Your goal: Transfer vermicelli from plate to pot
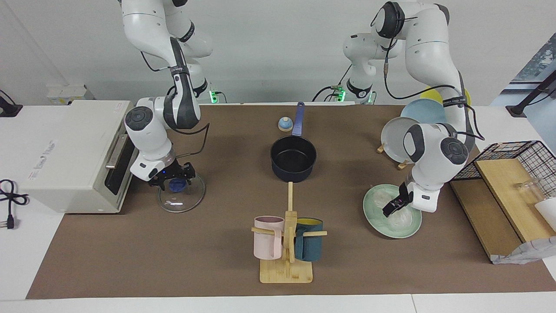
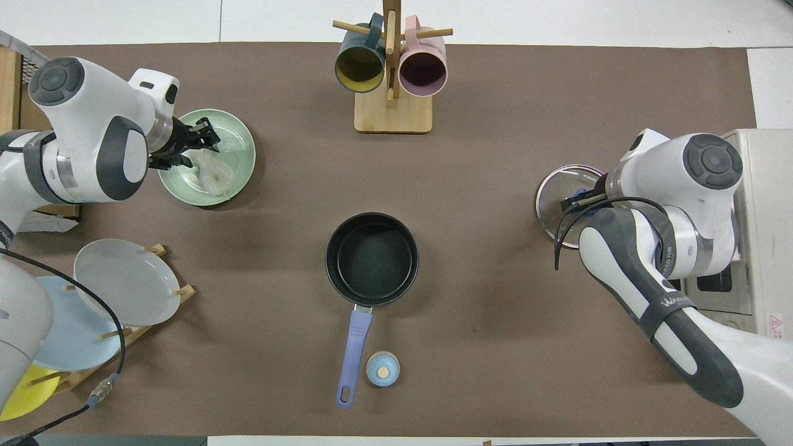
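Two grippers work: the left gripper (image 1: 396, 204) is closing over vermicelli (image 1: 397, 213) on the mint-green plate (image 1: 373, 217); the right gripper (image 1: 173, 181) grips a glass lid's (image 1: 191, 202) knob beneath it.

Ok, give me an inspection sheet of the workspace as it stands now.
Surface: brown mat, no spills seen.
Job's things: vermicelli lies on the mint plate toward the left arm's end; pot mid-table, empty, handle toward the robots.
Clutter: glass lid, mug rack with two mugs, plate rack, small blue round thing beside the pot's handle.
Grippers: left tool down over the vermicelli; right tool at the glass lid's knob; whether either holds anything is unclear.
Cables: power cord beside the oven, off the mat.
Surroundings: white oven at the right arm's end; wire basket at the left arm's end.
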